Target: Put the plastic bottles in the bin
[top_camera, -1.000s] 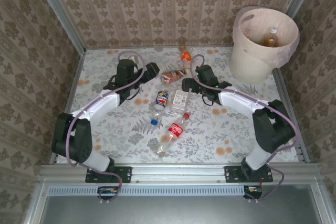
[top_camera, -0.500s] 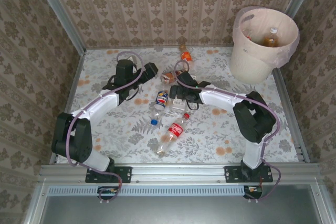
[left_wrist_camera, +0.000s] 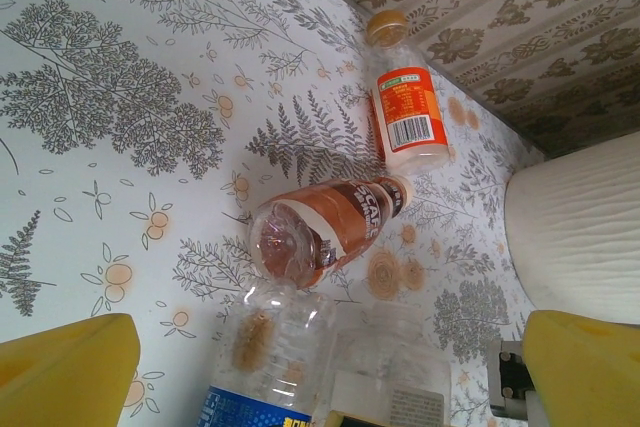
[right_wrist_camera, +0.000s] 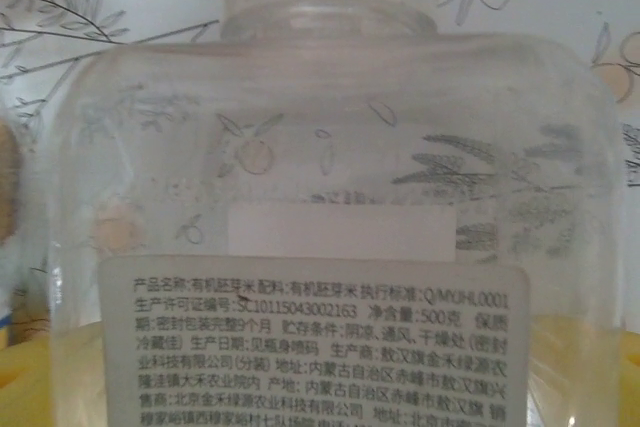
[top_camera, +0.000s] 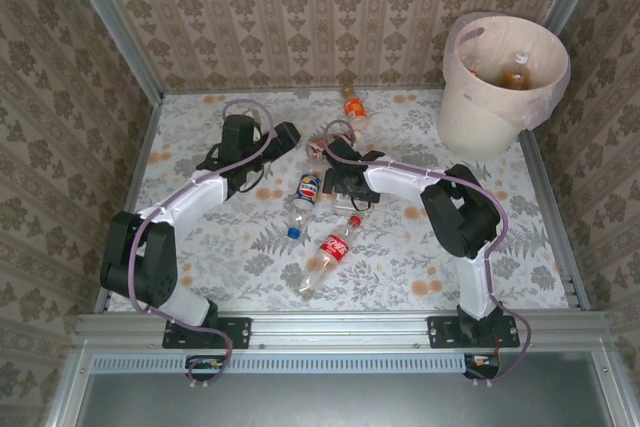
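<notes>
Hovering my right gripper (right_wrist_camera: pixel 320 387) over clear square bottle (right_wrist_camera: pixel 320 197), fingers (right_wrist_camera: pixel 30 387) spread, flanking its labelled body; left gripper (left_wrist_camera: pixel 320 367) likewise spread.

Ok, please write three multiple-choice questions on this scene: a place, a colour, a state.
1. Where does the bin stand? A) far right corner B) far left corner C) near left corner
2. What colour is the label on the bottle nearest the arm bases? A) green B) red C) blue
3. How is the left pincer? A) shut on a bottle B) shut on the bin's bag C) open, gripping nothing
Answers: 1 A, the top view shows it far right; 2 B, its label is red; 3 C, its yellow fingers stand wide apart.
</notes>
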`<act>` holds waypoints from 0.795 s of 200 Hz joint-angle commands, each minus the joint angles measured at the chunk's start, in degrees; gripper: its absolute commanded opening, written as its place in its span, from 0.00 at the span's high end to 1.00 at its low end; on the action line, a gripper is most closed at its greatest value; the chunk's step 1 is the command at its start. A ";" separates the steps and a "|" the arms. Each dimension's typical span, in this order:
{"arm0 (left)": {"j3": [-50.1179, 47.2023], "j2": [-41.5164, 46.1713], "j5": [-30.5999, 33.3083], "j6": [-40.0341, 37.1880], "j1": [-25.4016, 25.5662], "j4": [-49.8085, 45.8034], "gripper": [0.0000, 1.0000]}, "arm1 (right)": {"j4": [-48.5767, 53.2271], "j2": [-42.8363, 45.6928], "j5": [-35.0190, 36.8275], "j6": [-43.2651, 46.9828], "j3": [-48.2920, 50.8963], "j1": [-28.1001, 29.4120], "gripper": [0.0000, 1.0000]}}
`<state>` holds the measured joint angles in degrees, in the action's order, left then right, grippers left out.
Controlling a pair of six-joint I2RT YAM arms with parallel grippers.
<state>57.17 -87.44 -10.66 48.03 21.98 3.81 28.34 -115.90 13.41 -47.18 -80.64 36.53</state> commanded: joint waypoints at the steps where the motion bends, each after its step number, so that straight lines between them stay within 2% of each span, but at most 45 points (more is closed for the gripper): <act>1: 0.12 -0.97 -0.42 0.48 -0.44 -0.96 0.00 | 2.78 0.84 3.08 0.50 0.39 -0.70 0.04; 20: 0.32 -1.27 -0.68 0.46 -0.45 -1.14 0.00 | -0.36 2.65 3.06 1.14 3.26 -2.02 0.08; 63: 0.89 -1.91 -0.95 0.57 -0.44 -1.36 0.00 | -8.46 7.31 -3.52 5.52 11.60 -6.88 0.18; 115: 1.11 -2.62 -1.36 1.10 -0.44 -1.26 0.00 | -16.46 14.96 -7.30 10.86 22.38 -13.20 0.27; 142: 1.36 -2.90 -1.64 1.27 -0.42 -1.01 0.00 | -18.37 18.69 -7.76 12.93 25.37 -14.88 0.32; 159: 1.45 -3.10 -1.85 1.36 -0.29 -0.94 0.00 | -22.79 21.95 -11.00 14.87 27.86 -15.39 0.33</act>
<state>57.19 -89.49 -11.55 48.45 21.98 2.96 11.62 -98.74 6.72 -36.32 -55.72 21.61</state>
